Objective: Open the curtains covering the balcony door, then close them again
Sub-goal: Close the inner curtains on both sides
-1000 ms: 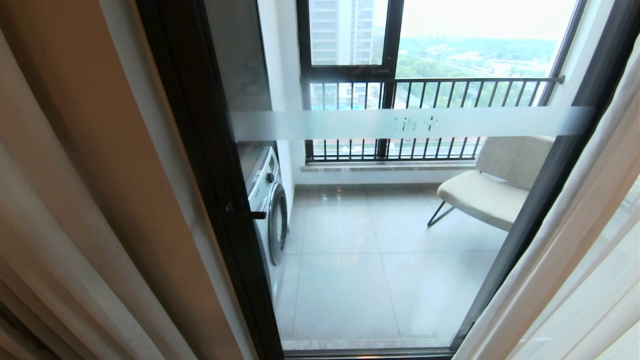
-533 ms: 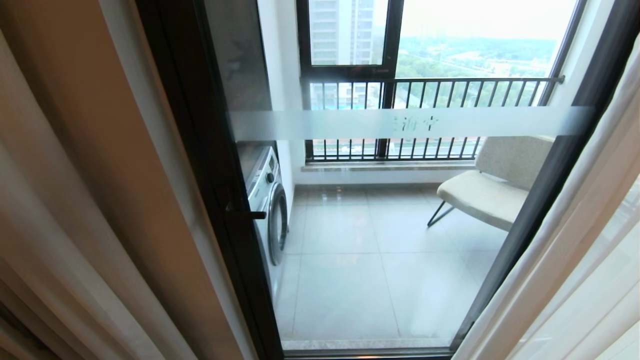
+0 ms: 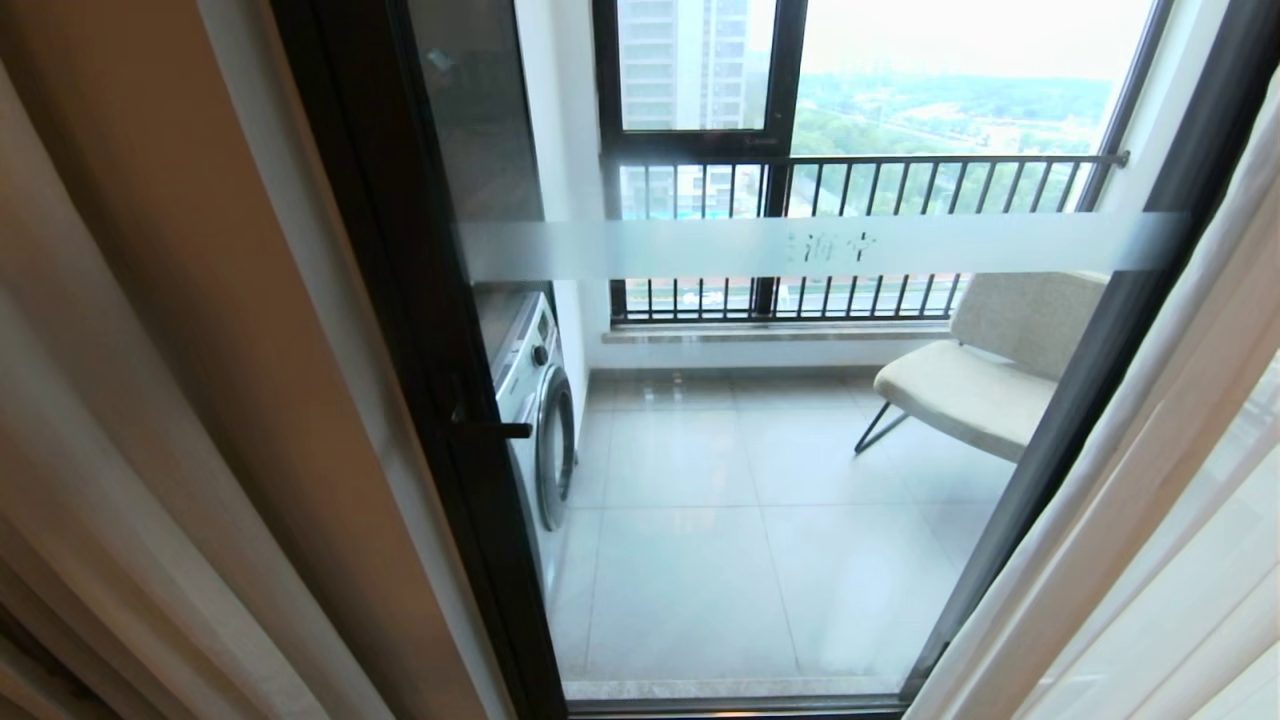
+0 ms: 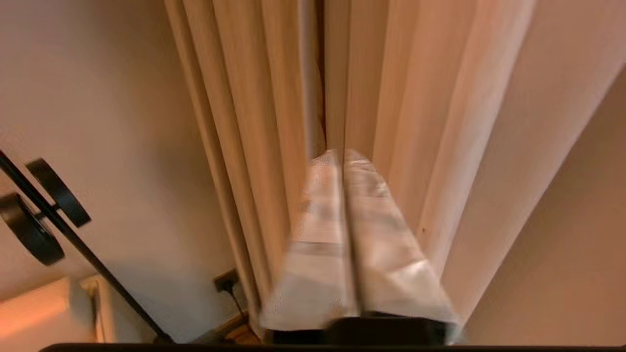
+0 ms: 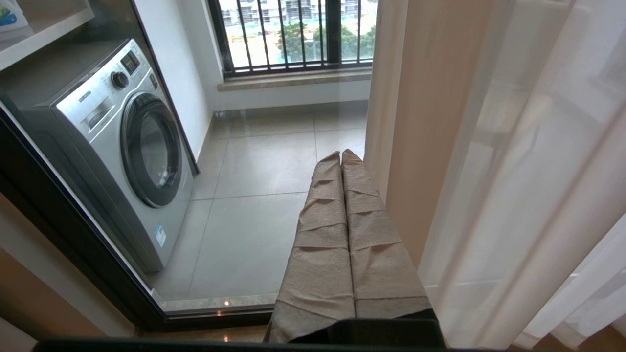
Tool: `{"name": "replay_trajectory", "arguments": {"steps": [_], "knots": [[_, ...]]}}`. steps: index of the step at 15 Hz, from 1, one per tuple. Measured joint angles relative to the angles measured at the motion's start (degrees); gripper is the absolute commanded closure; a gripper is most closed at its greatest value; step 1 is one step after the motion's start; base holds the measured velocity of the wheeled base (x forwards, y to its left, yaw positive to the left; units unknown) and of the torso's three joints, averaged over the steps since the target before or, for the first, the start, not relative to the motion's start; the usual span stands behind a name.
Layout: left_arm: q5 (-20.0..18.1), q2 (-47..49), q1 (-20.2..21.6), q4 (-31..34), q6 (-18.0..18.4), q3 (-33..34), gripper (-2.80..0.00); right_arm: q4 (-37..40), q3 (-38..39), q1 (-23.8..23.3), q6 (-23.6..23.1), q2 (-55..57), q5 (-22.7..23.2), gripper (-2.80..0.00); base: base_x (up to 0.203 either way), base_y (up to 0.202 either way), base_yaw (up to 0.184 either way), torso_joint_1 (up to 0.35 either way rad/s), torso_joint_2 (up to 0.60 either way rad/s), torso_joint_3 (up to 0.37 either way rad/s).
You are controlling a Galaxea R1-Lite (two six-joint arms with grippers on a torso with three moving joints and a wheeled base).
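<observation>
Beige opaque curtains [image 3: 170, 420] are gathered along the left side of the head view, their pleats running as long bands from the upper left down toward the lower middle, and a sheer white layer [image 3: 1150, 520] is drawn to the right side with its folds slanting the opposite way. Between them the balcony door [image 3: 760, 250] is uncovered: tall glass in a black frame, its long axis upright, crossed level by a frosted white band. A washing machine [image 3: 535, 410], a pale chair [image 3: 985, 370] and a railed window [image 3: 850, 190] are seen through the glass.

Neither arm is shown in the head view. The left gripper [image 4: 342, 155], wrapped in cloth, is pointed at a deep fold of the beige drape, its fingers pressed together on nothing. The right gripper [image 5: 341, 155] is likewise clenched and empty, aimed at the balcony floor just beside the sheer layer's edge.
</observation>
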Motion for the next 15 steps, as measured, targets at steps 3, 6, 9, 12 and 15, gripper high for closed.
{"name": "replay_trajectory", "arguments": {"steps": [3,6,9,12,15], "knots": [[0.0,5.34,2.57,-0.61,-0.31,-3.34,-2.8,0.02,0.0,0.02,0.0,0.0,0.01,0.0,0.0,0.0,0.0,0.0,0.0,0.0],[-0.04,10.17,4.95,-6.48,-0.44,-4.63,-2.8,0.02,0.0,0.02,0.01,0.0,0.0,0.0,0.0,0.0,0.0,0.0,0.0,0.0],[-0.37,14.35,6.11,-11.23,-0.53,-4.76,-2.8,0.01,0.0,0.02,0.01,0.0,0.01,0.0,0.0,0.0,0.0,0.0,0.0,0.0],[-6.53,18.37,8.21,-14.51,-0.59,-4.95,-2.8,0.02,0.0,0.0,0.01,0.0,0.0,0.0,0.0,0.0,0.0,0.0,0.0,0.0],[-11.08,23.15,9.66,-18.7,-0.59,-7.09,-2.8,0.02,0.0,0.0,0.01,0.0,0.01,0.0,0.0,0.0,0.0,0.0,0.0,0.0]]}}
